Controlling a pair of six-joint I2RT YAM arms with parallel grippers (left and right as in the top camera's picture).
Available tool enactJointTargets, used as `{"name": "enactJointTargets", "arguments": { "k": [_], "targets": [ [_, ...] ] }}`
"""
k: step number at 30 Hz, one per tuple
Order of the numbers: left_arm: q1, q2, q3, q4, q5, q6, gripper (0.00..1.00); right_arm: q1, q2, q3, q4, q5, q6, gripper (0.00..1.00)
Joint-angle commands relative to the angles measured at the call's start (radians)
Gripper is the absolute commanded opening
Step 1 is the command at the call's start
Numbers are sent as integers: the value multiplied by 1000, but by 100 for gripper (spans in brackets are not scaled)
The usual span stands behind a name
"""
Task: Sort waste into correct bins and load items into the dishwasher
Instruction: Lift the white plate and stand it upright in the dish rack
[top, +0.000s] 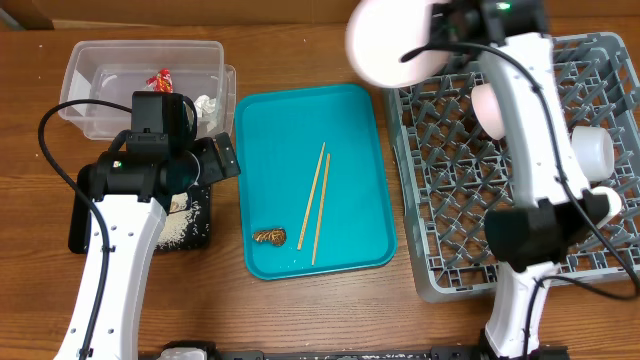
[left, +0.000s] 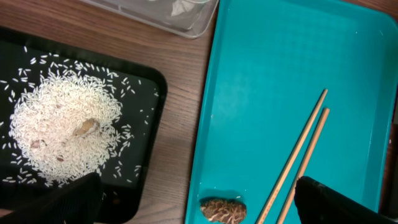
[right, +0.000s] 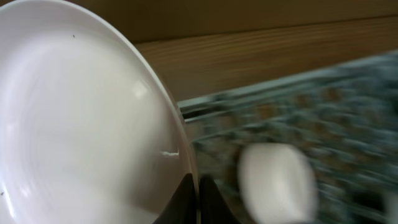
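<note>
overhead view is showing the right tool (top: 447, 35) clamping shut on the rim of the white plate (top: 392, 42), holding it raised over the far left corner of the dish rack (top: 445, 180). the plate's face is turning mostly upward, and the free peg rows are lying just below it and toward the right. the left tool (top: 215, 160) is hanging wide open and empty, well apart between the black tray (top: 80, 235) and the teal tray (top: 350, 120), so the right arm is looking nearer for tipping the plate on edge between the pegs.
</note>
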Motion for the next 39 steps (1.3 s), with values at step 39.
{"name": "enactJointTargets", "arguments": {
  "k": [39],
  "targets": [
    [3, 8, 10, 0, 8, -1, 100, 131, -25, -332, -188, 832, 489, 4]
  ]
}}
